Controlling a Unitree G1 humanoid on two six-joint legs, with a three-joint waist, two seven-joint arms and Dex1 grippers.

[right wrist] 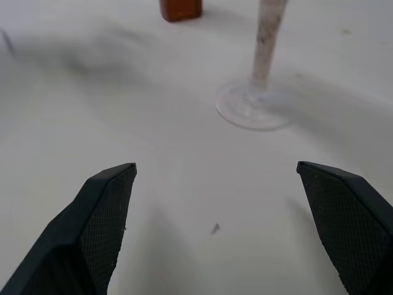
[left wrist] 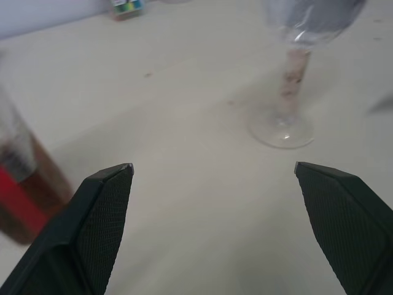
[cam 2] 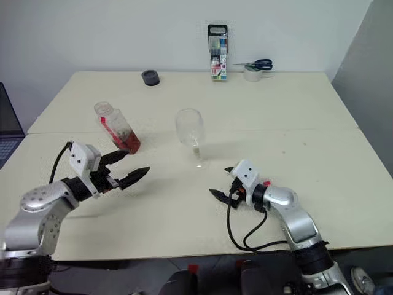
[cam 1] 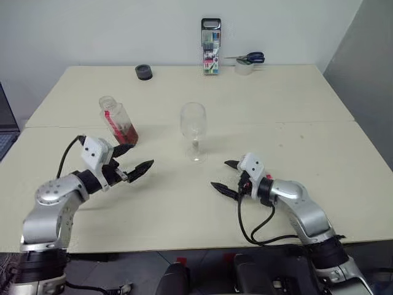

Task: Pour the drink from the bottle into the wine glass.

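Observation:
The bottle (cam 1: 116, 117) stands uncapped on the table at the left, with the dark red drink (cam 1: 128, 133) in its lower part. To its right stands the wine glass (cam 1: 193, 126), upright, its bowl looking clear. My left gripper (cam 1: 136, 160) is open just in front of the bottle, with nothing between its fingers. In the left wrist view the bottle (left wrist: 24, 184) lies outside the fingers and the glass foot (left wrist: 282, 130) is ahead. My right gripper (cam 1: 222, 175) is open and low over the table, in front of the glass and slightly to its right, holding nothing.
At the table's far edge stand a marker-pen case (cam 1: 210, 55), a clear tape roll (cam 1: 244, 67) with scissors (cam 1: 250, 58) and a small black round lid (cam 1: 143, 72). A seam (cam 1: 295, 123) runs across the tabletop. A laptop edge (cam 1: 3, 132) shows at far left.

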